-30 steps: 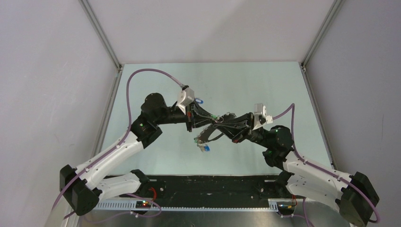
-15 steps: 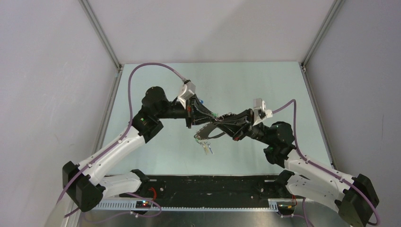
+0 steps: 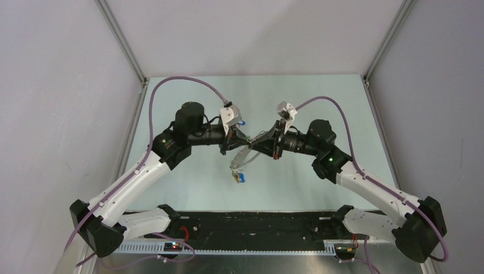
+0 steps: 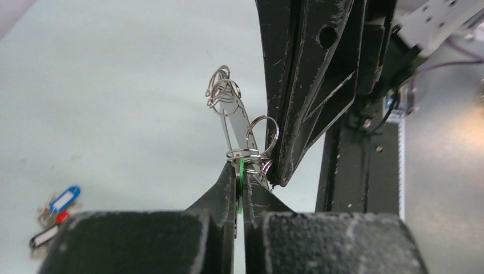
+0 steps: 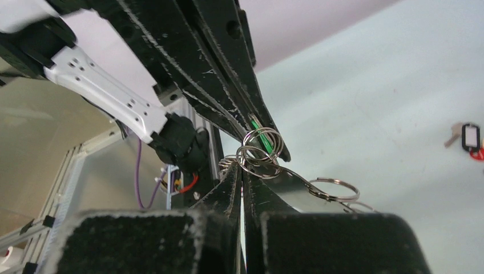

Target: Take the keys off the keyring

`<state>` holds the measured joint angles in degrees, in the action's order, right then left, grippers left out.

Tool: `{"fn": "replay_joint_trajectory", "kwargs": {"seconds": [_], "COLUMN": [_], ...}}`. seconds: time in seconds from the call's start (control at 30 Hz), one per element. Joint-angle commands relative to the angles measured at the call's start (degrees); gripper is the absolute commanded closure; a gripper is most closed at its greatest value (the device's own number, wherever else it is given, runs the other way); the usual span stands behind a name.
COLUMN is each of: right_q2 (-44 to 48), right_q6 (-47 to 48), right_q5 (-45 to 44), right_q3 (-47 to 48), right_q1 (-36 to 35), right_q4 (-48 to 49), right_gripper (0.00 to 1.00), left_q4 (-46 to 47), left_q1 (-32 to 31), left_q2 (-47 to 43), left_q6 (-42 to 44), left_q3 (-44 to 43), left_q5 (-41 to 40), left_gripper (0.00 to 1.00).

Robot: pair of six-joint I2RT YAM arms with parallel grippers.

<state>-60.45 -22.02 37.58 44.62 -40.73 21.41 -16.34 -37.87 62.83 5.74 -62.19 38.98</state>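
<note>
"So, going from the left, what is showing?"

"Your left arm is reaching in over the pale green table (image 3: 188, 114) toward the middle. A loose cluster of keys with blue, red and black tags (image 4: 53, 212) is lying flat on the table, apart from the hoop. Your left gripper (image 4: 240, 181) is pressing its jaws together on a thin green tab (image 4: 241, 174), which is sitting among small silvery rings (image 4: 259, 134)."

"And where is the keyring?"

"The keyring (image 3: 242, 158) is hanging in the air between your two grippers, off the table. It is sloping down toward the near left. The keys (image 3: 238, 177), one with a blue head, are dangling from its lowest point. Your right gripper (image 5: 240, 171) is coming in from the right and meeting the left one almost tip to tip. Its jaws are pressing together right at the bunch of rings. I cannot tell whether they are pinching the hoop itself or one of the rings."
</note>
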Motion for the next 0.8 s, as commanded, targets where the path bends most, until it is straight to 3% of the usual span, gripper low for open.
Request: {"fn": "replay_joint_trajectory", "kwargs": {"seconds": [0.0, 0.23, 0.4, 0.53, 0.63, 0.77], "right_q2": [-3.79, -6.67, -5.08, -0.81, 3.5, 8.03], "right_q6": [6.34, 18.08, 20.36, 20.5, 20.83, 21.77], "right_q5": [-0.04, -6.66, -12.93, -16.52, -17.36, -18.51], "right_q3": [4.14, 6.43, 5.32, 0.45, -3.91, -11.34], "right_q1": [-0.97, -4.39, -4.69, -3.38, -2.37, -2.08], "right_q4": [-7.42, -11.17, -13.08, -10.36, -7.35, -1.33], "right_gripper": [1.0, 1.0, 0.72, 0.6, 0.53, 0.52], "left_q4": [-9.35, -15.71, -18.02, -21.47, -24.98, -28.63], "left_q1": [-3.6, -7.81, -8.1, -8.04, -8.09, -8.04], "left_q2": [1.86, 5.19, 7.12, 9.59, 11.93, 13.85], "left_q6": [8.83, 13.16, 9.98, 6.18, 3.54, 0.21], "left_q3": [-4.76, -6.92, -9.07, -12.41, -14.24, -16.6], "left_q5": [-5.86, -12.41, -18.59, -22.58, -24.89, -26.25], "left_gripper": [1.0, 1.0, 1.0, 1.0, 1.0, 1.0]}}
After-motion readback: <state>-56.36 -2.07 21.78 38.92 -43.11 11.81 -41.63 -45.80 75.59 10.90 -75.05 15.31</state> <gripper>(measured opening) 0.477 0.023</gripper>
